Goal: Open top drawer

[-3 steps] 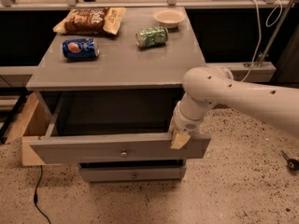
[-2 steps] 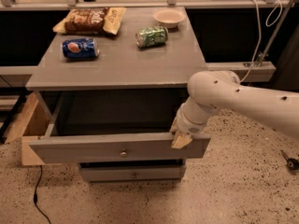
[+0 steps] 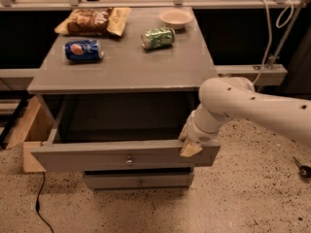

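Observation:
The top drawer (image 3: 97,155) is a wide grey front with a small round metal knob (image 3: 129,161) at its centre. It stands pulled far out from the grey cabinet (image 3: 121,67), and its dark inside shows. My gripper (image 3: 188,142) sits at the right end of the drawer front's top edge, at the end of the white arm (image 3: 252,106) that comes in from the right. A tan fingertip (image 3: 190,150) hangs over the front face. A shorter drawer front (image 3: 138,180) below stays in.
On the cabinet top lie a blue can (image 3: 83,50), a green can (image 3: 157,37), a chip bag (image 3: 92,21) and a small bowl (image 3: 175,17). A wooden box (image 3: 30,130) stands at the left. A black cable (image 3: 40,208) lies on the speckled floor.
The arm has shifted slightly to the right and nearer. The drawer stays pulled out, about where it was.

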